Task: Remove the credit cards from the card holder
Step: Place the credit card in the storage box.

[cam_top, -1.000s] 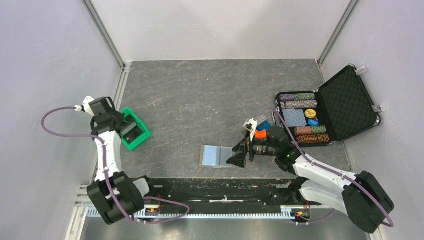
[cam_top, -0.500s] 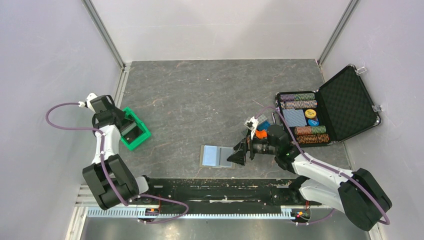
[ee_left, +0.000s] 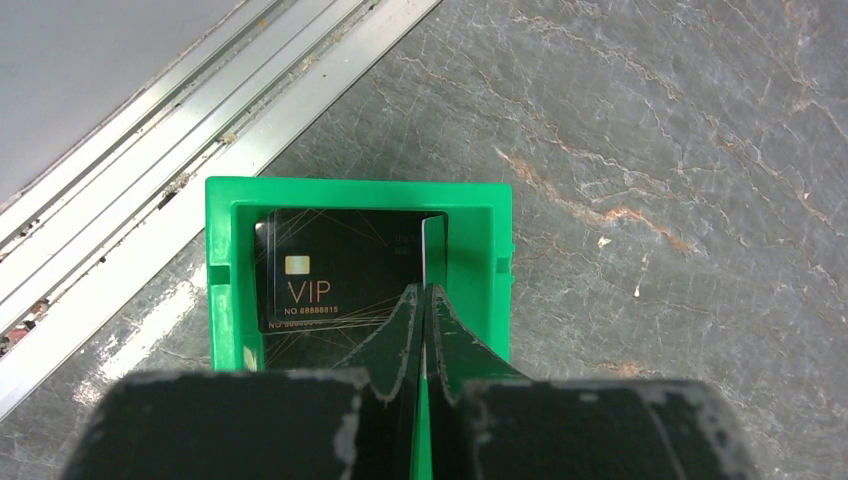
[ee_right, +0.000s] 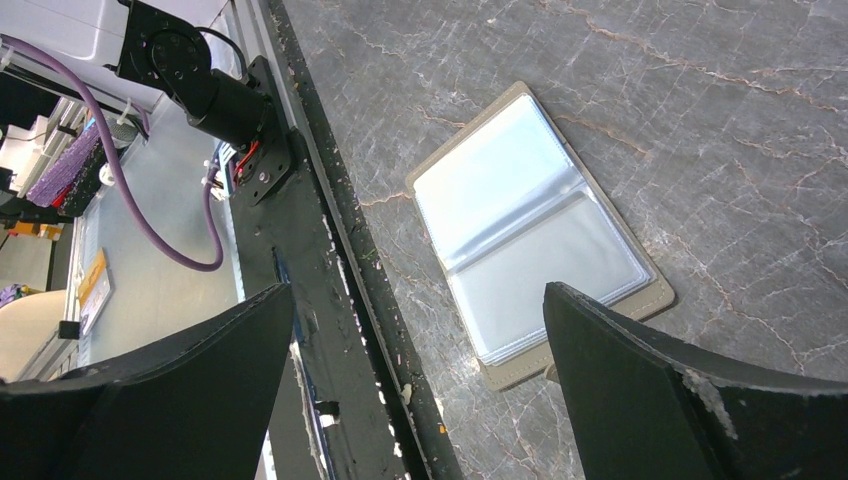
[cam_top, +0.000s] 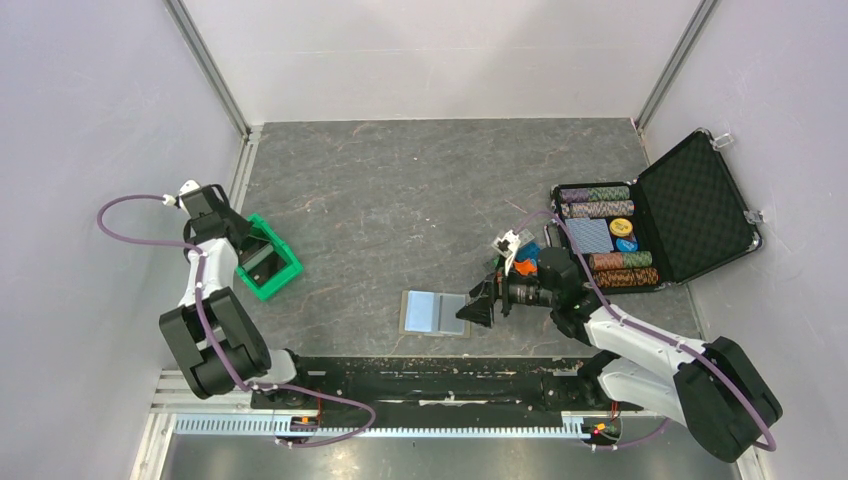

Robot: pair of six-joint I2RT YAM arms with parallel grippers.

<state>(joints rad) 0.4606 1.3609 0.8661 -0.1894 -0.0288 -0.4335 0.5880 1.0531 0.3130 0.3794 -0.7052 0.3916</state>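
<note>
The card holder [cam_top: 435, 312] lies open near the table's front edge, its taupe rim framing pale-blue shiny sleeves [ee_right: 535, 235]. My right gripper [cam_top: 479, 307] hovers just right of it, open wide [ee_right: 418, 295], with nothing between its fingers. My left gripper [cam_top: 243, 245] hangs over the green bin [cam_top: 268, 262] at the left. It is shut [ee_left: 424, 292] on a thin dark credit card [ee_left: 433, 250], held edge-on and upright above the bin's right side. A black credit card marked VIP [ee_left: 330, 280] lies flat in the bin, with another card's edge showing under it.
An open black foam-lined case [cam_top: 690, 205] with poker chips and a blue card deck [cam_top: 590, 236] sits at the right. A black rail [cam_top: 430, 375] runs along the front edge. Metal wall rails [ee_left: 150, 170] lie close behind the bin.
The left arm's elbow has swung back and left while its gripper stays over the bin with the card. The right gripper has barely moved beside the holder.
</note>
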